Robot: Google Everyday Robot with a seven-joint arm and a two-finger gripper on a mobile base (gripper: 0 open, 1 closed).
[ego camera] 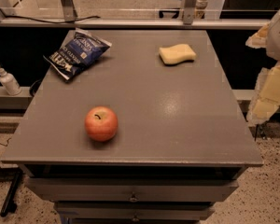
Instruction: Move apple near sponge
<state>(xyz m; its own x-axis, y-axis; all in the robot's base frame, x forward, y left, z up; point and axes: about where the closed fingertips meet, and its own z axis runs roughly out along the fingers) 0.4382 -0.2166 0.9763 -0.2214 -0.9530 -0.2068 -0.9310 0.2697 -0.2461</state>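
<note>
Grip the firm, smooth, roll-prone apple across its middle; your claw hangs right of the tabletop, and I cannot tell how open it is.

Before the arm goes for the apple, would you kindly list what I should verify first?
1. The apple alone on the table's front left, nothing touching it: ok.
2. The sponge in view at back right: ok.
3. The chip bag at back left, off the line between them: ok.
4. The gripper at the right edge, beyond the table, ready to grasp: cannot tell.
5. Apple already near sponge: not ok.
</note>
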